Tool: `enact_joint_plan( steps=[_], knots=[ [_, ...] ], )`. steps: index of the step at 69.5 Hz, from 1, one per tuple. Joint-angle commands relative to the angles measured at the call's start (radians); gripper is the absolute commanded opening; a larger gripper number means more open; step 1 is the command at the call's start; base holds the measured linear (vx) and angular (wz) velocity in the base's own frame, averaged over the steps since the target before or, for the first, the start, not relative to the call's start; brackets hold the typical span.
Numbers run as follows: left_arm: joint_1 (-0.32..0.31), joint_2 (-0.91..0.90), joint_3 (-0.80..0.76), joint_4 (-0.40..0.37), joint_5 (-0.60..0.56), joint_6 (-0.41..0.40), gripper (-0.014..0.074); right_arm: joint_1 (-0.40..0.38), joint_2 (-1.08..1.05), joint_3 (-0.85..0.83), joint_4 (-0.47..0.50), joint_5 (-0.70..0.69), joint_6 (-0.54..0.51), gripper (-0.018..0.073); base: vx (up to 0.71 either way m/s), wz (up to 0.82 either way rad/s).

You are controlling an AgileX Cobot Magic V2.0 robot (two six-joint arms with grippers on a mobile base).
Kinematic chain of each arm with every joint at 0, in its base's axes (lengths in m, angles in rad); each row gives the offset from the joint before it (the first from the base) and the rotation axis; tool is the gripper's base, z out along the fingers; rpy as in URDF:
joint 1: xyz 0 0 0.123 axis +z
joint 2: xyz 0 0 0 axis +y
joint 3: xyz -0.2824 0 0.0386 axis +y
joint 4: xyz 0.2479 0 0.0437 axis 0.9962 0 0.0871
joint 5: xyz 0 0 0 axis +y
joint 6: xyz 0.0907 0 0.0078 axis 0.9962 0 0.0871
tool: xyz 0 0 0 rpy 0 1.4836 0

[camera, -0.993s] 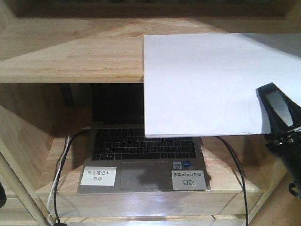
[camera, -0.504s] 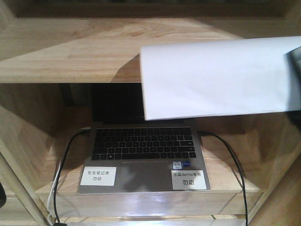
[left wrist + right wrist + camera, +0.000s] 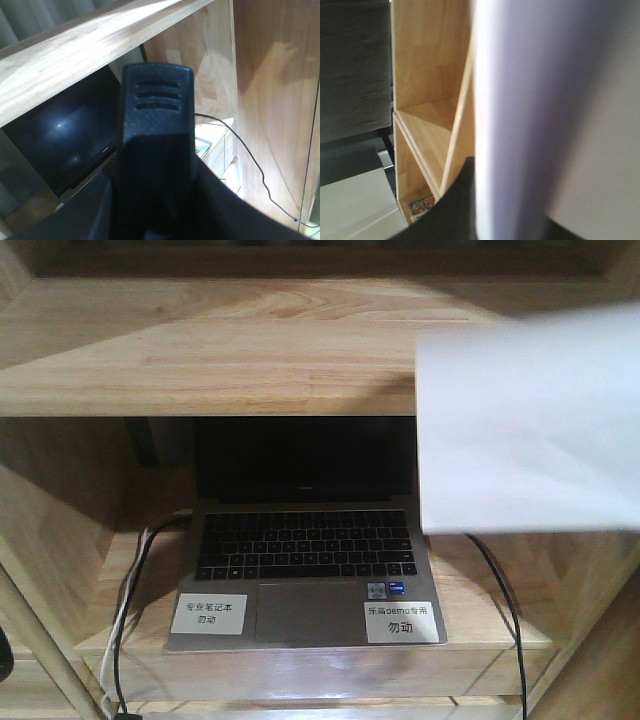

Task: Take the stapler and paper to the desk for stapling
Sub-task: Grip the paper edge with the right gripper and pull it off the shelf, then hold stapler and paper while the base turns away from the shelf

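In the front view, a white cable (image 3: 120, 625) and a black cable (image 3: 135, 580) ran down at the left of an open laptop (image 3: 300, 550), which stood in the lower compartment under a thick wooden shelf board (image 3: 200, 350). On the palm rest, the left label (image 3: 208, 613) read "专业笔记本 勿动" and the right label (image 3: 401, 621) read "乐高demo专用 勿动". Two small stickers (image 3: 387, 590) just above the right label were too small to read. Another black cable (image 3: 500, 590) left the laptop on the right side. Further right, the paper (image 3: 530, 420) was up in the air in front of the shelf. It was blurred, covered the right part of the board and touched the right edge of the picture. In the left wrist view, the left gripper (image 3: 156, 115) showed only one black ribbed finger (image 3: 156, 150) in front of the dark laptop screen, so I could not tell if the jaws were apart or together. In the right wrist view, the paper filled the right half, very close. The right gripper (image 3: 485, 215) was clamped on its lower part, with one dark finger (image 3: 454, 205) against the left edge of the sheet.
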Motion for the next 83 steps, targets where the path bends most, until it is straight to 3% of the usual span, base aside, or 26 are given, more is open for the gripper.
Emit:
enact_joint_plan(
  steps=[1, 13, 83],
  knots=[
    [-0.003, 0.016, -0.025, -0.032, -0.107, 0.002, -0.0006, -0.008, -0.053, -0.001, -0.005, -0.01, 0.031, -0.0007, 0.0, 0.0],
    [-0.003, 0.016, -0.025, -0.032, -0.107, 0.002, -0.0006, -0.009, -0.115, 0.08, 0.007, -0.011, 0.099, -0.0006, 0.0, 0.0],
    [-0.003, 0.016, -0.025, -0.032, -0.107, 0.002, -0.0006, -0.008, -0.134, 0.099, -0.001, -0.015, 0.088, -0.0006, 0.0, 0.0]
  ],
)
